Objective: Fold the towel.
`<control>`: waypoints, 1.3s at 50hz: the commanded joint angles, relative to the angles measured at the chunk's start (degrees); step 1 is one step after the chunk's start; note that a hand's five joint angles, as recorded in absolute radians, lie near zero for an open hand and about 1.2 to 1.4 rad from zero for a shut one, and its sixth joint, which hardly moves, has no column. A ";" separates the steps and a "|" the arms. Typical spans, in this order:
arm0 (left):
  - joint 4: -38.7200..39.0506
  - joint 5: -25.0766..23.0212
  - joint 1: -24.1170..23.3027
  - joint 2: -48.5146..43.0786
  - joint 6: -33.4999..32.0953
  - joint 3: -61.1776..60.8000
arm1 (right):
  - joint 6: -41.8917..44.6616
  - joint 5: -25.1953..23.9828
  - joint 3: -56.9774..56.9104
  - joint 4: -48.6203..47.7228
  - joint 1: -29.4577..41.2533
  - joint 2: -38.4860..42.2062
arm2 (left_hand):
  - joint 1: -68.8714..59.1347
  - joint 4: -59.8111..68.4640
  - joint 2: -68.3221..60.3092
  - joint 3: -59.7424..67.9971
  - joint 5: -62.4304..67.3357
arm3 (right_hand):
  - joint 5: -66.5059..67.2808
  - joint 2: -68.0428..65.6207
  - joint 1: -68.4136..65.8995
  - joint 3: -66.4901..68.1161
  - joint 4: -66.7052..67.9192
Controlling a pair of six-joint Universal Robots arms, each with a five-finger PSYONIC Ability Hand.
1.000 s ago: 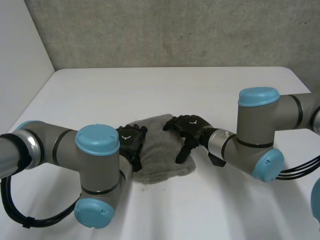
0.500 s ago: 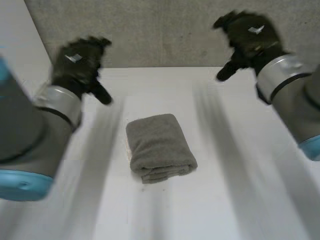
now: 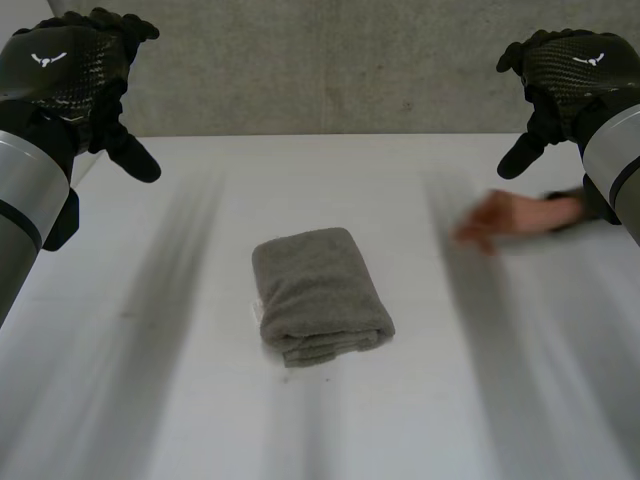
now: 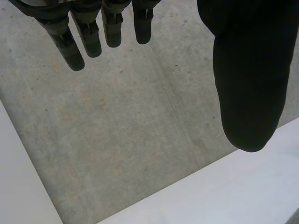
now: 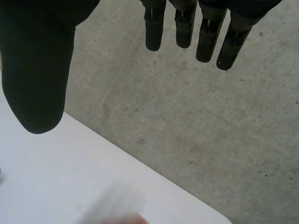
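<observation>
A grey towel (image 3: pixel 318 294) lies folded into a thick rectangle in the middle of the white table (image 3: pixel 200 400). My left hand (image 3: pixel 70 70) is raised high at the left, well clear of the towel, open and holding nothing. At the right my right hand (image 3: pixel 570 75) is raised just as high, open and empty too. In the left wrist view the left hand's fingers (image 4: pixel 88 32) hang straight before the grey wall. The right hand's fingers (image 5: pixel 205 32) hang straight in the right wrist view.
A person's hand (image 3: pixel 510 218) reaches in over the table from the right, below my right hand. A grey concrete wall (image 3: pixel 330 70) stands behind the table's far edge.
Both hands have left the folded towel and risen up and outward, the left to the left, the right to the right. A person's hand has come in from the right.
</observation>
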State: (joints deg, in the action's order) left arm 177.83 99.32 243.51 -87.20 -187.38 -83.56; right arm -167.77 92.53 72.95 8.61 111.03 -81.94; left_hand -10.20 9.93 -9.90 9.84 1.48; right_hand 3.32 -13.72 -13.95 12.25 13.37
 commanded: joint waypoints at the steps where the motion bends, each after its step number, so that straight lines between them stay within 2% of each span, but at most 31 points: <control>1: 0.15 -0.18 0.03 -0.60 0.09 -0.46 | 0.07 0.02 0.35 -0.44 0.07 -0.06 | -0.02 0.29 -0.32 0.37 -1.26 | -3.32 3.72 3.95 -2.25 -3.37; 7: 0.50 -0.97 -0.94 -1.83 -0.26 1.03 | 0.34 -0.16 0.35 -0.35 0.42 0.03 | -0.02 0.29 -0.32 0.37 -1.26 | -3.32 3.72 3.95 -2.25 -3.37; 11: 0.42 -4.91 -0.59 -3.23 -0.44 4.27 | 0.78 -0.25 0.35 -0.44 0.59 0.03 | -0.02 0.29 -0.32 0.37 -1.26 | -3.32 3.72 3.95 -2.25 -3.37; 17: 0.50 -7.12 -0.32 -3.41 -0.35 4.82 | 0.69 -0.42 0.26 -0.44 0.24 0.03 | -0.02 0.29 -0.32 0.37 -1.26 | -3.32 3.72 3.95 -2.25 -3.37; 47: 0.50 -6.86 -0.14 -4.12 0.00 4.81 | 0.16 -0.60 0.09 -0.96 -0.11 0.20 | -0.02 0.29 -0.32 0.37 -1.26 | -3.32 3.72 3.95 -2.25 -3.37; 54: 0.50 -6.86 1.96 -4.03 0.09 5.08 | 0.16 -0.60 0.09 -1.05 -0.11 0.20 | -0.02 0.29 -0.32 0.37 -1.26 | -3.32 3.72 3.95 -2.25 -3.37; 65: 0.50 -6.95 2.14 -4.20 0.09 4.90 | 0.16 -0.68 0.61 -1.23 0.24 0.20 | -0.02 0.29 -0.32 0.37 -1.26 | -3.32 3.72 3.95 -2.25 -3.37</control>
State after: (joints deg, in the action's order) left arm 178.33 92.45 245.63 -91.23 -187.29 -78.63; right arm -167.61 91.89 73.23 7.46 111.04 -81.74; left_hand -10.19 9.70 -9.63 9.73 1.48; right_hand 3.31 -13.72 -13.95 12.25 13.37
